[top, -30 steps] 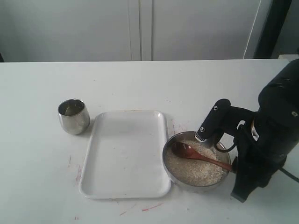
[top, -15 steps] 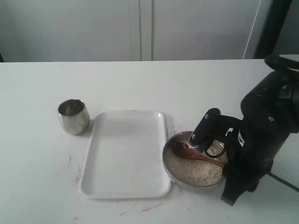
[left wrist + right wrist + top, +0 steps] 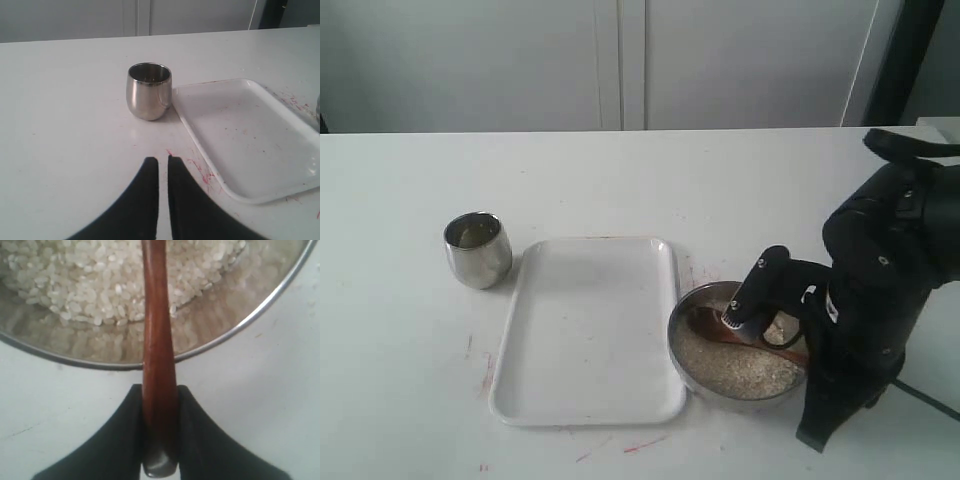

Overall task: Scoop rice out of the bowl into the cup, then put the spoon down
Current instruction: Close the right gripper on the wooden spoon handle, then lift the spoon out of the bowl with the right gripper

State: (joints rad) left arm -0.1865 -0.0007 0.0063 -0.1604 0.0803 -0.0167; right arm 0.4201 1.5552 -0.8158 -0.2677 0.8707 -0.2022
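Right fingers (image 3: 200, 440) snug on slim, glossy reddish-brown spoon (image 3: 156, 340) (pale rice (image 3: 90, 280) beyond)

No readable txt, brand, label or no. in any of my views; the cup (image 3: 148, 91), bowl (image 3: 676, 358) & tray (image 3: 588, 330) show plain surfaces.

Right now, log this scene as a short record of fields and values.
Bowl: wide shiny steel bowl, holding off-white rice grains
Spoon: dark reddish-brown wooden spoon, scoop end in the bowl, handle across the rim
Cup: small shiny steel cup, across the white rectangular tray from the bowl
Right gripper: shut on the spoon handle
Left gripper: slightly open, empty, facing the cup
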